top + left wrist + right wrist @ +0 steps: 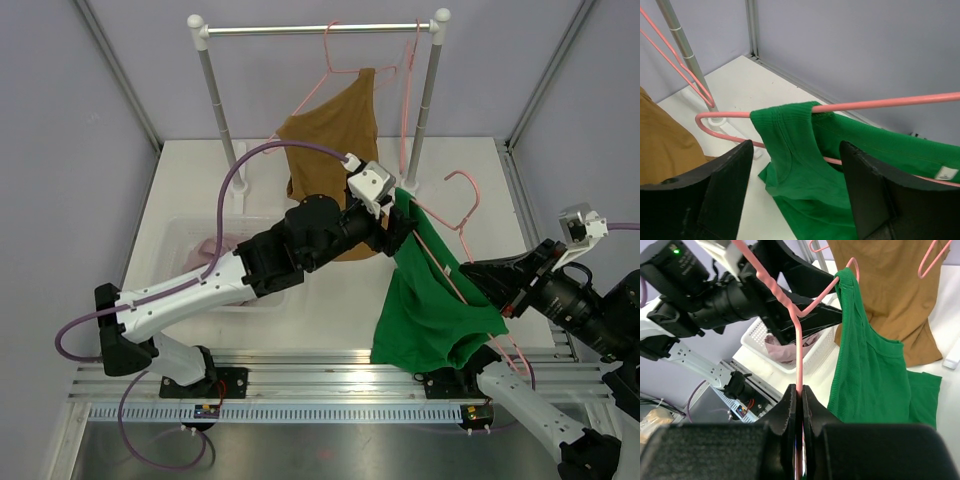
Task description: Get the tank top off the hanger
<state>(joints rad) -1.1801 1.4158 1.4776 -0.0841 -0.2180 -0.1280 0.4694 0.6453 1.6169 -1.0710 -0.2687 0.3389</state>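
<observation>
With my right claw (pixel 800 390) clenching the hanger (pixel 798 347), my released left claw (pixel 795 147) is gaping toward the tank top (pixel 805 192) strap and, I judge, risking nipping the hanger too.

No legible text, brand, number or sign recorded in any view. One item noted: a small white label (pixel 946 173) on the green tank top (pixel 805 170), seen in the left wrist and top external views. Any print on it is too small and blurred to read.
</observation>
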